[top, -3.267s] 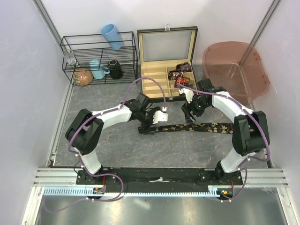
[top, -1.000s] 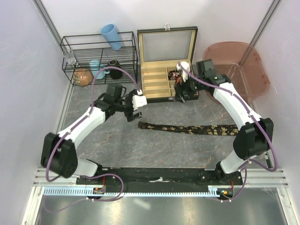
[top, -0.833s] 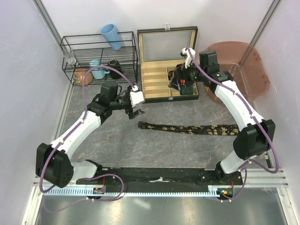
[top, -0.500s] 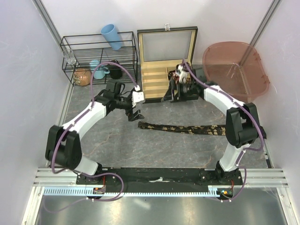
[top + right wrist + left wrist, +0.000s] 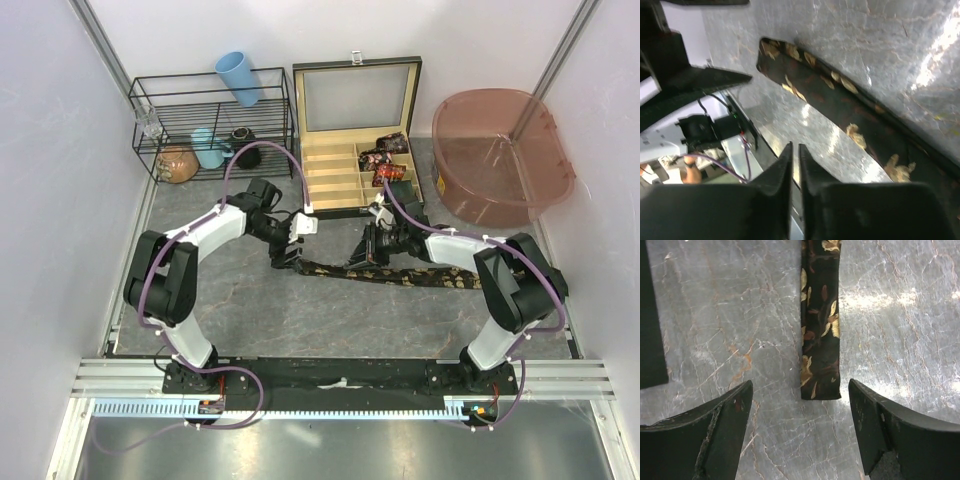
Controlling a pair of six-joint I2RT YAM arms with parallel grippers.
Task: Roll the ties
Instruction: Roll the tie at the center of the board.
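I work in a robotics lab cell. Plain white panel walls close me in on the left, back and right, held by bare aluminium frame posts running into the upper corners. My white left arm and right arm are bolted to a black base plate on a slotted aluminium rail along the bottom edge, with purple cables looping loose over them. The grey marble-patterned surface carries staged props: a black wire rack at upper left, an open wooden compartment box at top centre, and a translucent pink plastic tub at upper right.
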